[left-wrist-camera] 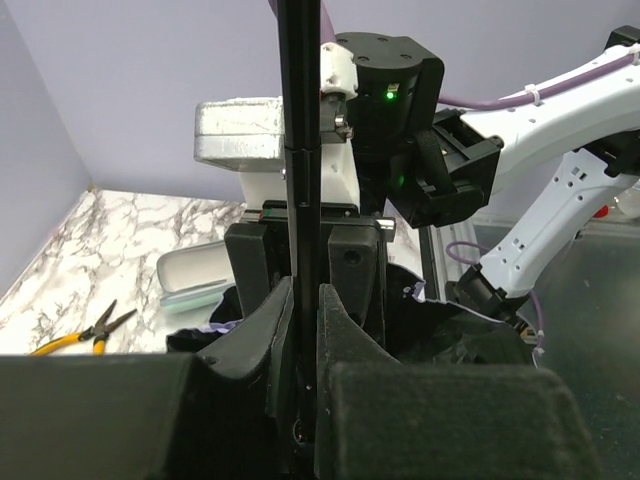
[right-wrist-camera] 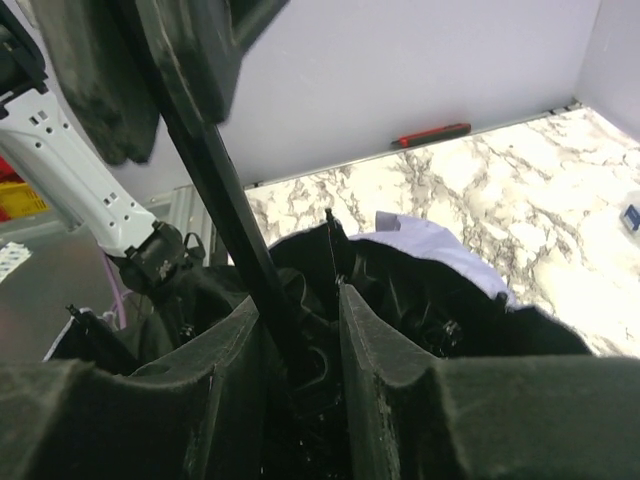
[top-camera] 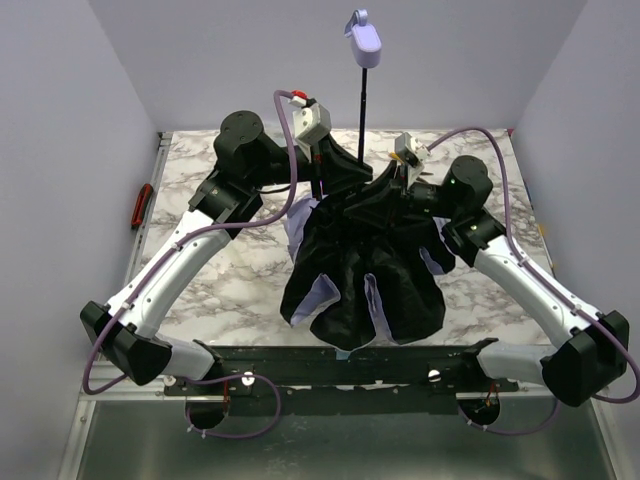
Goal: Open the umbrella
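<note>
Umbrella (top-camera: 362, 268) is being steadied by the left tool (left-wrist-camera: 303, 292) clamping its shaft (top-camera: 360, 110), while the right tool (right-wrist-camera: 298, 300) is straddling that shaft slightly parted, probably to slide.

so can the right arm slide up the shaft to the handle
Probably not directly: the left gripper is clamped on the shaft above the right gripper. Beyond it the shaft looks bare up to the handle.
</note>
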You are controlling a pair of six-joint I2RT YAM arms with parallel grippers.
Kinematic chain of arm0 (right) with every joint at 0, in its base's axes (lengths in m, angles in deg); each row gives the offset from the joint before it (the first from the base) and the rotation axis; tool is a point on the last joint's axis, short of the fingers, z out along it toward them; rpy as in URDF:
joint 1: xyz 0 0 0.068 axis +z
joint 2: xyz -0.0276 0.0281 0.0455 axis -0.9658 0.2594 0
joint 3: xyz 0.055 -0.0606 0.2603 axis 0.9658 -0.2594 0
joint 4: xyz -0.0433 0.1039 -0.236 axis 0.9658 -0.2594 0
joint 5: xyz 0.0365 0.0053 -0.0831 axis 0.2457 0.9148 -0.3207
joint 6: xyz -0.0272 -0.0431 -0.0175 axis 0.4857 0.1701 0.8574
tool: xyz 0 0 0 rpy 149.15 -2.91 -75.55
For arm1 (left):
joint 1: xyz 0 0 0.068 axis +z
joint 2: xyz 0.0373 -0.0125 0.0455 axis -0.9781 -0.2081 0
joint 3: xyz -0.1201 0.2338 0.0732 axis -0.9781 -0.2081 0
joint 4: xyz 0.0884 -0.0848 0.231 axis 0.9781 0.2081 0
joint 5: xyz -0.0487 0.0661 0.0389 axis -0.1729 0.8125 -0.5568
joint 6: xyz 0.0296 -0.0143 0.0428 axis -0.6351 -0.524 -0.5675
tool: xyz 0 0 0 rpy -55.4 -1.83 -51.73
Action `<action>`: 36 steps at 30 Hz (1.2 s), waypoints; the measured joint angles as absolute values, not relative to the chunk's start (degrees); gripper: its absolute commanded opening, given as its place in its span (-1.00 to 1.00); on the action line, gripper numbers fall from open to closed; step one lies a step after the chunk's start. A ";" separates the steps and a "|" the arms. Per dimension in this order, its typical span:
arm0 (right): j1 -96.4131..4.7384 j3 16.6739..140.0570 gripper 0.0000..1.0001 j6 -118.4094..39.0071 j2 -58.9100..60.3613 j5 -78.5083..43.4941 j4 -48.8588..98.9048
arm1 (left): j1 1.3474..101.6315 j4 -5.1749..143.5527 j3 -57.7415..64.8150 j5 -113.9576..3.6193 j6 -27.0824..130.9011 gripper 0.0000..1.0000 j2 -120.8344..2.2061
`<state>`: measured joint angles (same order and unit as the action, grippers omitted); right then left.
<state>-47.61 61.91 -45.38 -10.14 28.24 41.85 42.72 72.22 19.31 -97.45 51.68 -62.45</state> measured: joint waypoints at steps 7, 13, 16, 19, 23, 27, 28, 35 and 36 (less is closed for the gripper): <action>-47.15 64.47 -0.45 -44.72 -9.86 27.82 41.80 | 42.72 72.22 18.57 -97.26 51.53 -1.00 -62.32; -46.65 65.10 -0.99 -40.53 -9.94 28.04 39.79 | 42.83 72.96 18.11 -95.40 51.66 -0.30 -62.32; -46.56 65.84 -0.99 -39.13 -9.94 27.84 37.63 | 43.14 74.89 18.74 -94.76 50.88 0.34 -62.32; -46.58 66.54 -0.99 -38.80 -9.77 26.86 35.51 | 45.89 78.21 18.96 -94.57 49.56 0.71 -61.47; -46.58 66.56 -0.99 -38.60 -9.77 25.86 34.94 | 54.85 80.46 12.07 -95.59 43.31 0.57 -56.66; -46.58 66.56 -0.99 -38.34 -9.77 25.55 34.77 | 56.65 83.43 3.90 -95.66 32.21 0.16 -52.13; -46.58 66.56 -0.99 -38.34 -9.77 25.55 34.77 | 55.33 84.31 2.00 -95.44 28.73 0.11 -51.19; -46.58 67.44 -0.99 -38.45 -9.64 25.79 34.74 | 45.87 85.62 -0.58 -92.01 11.25 -0.21 -50.56; -46.58 67.66 -0.99 -38.47 -9.64 26.10 34.79 | 45.19 85.62 -0.78 -91.53 9.54 -0.23 -50.58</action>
